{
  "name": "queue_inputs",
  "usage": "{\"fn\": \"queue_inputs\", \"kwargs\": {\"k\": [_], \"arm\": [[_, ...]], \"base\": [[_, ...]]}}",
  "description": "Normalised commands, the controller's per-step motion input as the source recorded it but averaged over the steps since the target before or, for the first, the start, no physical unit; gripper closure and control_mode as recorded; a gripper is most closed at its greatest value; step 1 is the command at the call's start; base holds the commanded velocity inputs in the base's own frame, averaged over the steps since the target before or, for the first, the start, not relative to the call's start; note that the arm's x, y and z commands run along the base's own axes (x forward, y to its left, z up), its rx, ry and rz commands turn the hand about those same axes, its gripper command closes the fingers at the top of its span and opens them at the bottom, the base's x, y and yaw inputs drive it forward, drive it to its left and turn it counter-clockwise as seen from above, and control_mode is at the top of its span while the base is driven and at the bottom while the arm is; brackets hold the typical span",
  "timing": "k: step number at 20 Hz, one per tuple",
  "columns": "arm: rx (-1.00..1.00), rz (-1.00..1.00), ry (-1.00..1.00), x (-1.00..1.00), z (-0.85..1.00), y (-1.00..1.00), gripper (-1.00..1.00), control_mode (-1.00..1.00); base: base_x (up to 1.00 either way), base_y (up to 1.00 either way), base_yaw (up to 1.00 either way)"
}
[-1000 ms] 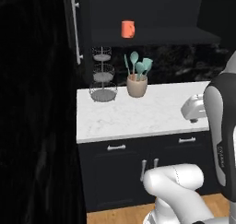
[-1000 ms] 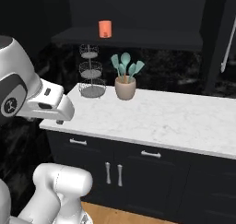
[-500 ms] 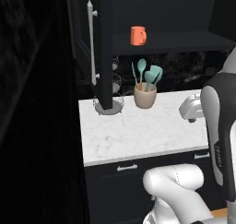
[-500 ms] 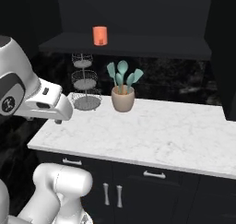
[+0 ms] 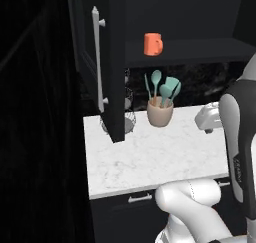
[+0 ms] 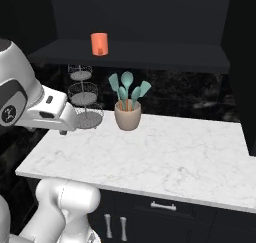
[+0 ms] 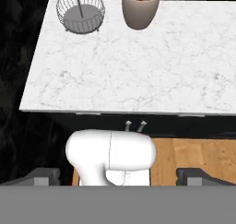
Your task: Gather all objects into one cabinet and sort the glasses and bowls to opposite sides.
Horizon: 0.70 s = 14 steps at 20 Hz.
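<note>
The orange-red cup (image 5: 153,44) (image 6: 99,43), the one glass in view, stands upright on the dark shelf (image 6: 150,60) of the black wall cabinet. The cabinet's door (image 5: 116,67) hangs open, its long silver bar handle (image 5: 97,62) facing me. No bowls are in view. My gripper (image 7: 119,177) is open and holds nothing, its two dark fingertips (image 7: 44,177) set wide apart. It hangs over my own base, short of the counter, well below the cup and nearer than it. The hand (image 6: 59,118) (image 5: 209,118) points down.
On the white marble counter (image 6: 190,157) stand a beige pot of teal utensils (image 6: 127,114) (image 5: 160,111) (image 7: 140,6) and a tiered wire stand (image 6: 82,99) (image 7: 80,11). The open door juts over the counter's left end. Dark drawers with silver pulls (image 6: 162,206) sit below.
The whole picture has shifted: the base has driven closer, so the counter, cup and open door loom larger. The arm keeps its pose and the gripper stays open.
</note>
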Motion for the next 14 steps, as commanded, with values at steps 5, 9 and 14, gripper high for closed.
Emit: {"fn": "queue_inputs", "kwargs": {"k": [5, 9, 14], "arm": [[0.00, 0.00, 0.00, 0.00, 0.00, 0.00, -1.00, 1.00], [0.00, 0.00, 0.00, 0.00, 0.00, 0.00, -1.00, 1.00], [0.01, 0.00, -0.29, -0.13, 0.06, -0.29, -1.00, -1.00]], "base": [[0.43, -0.25, 0.00], [0.01, -0.16, 0.00], [0.00, 0.00, 0.00]]}}
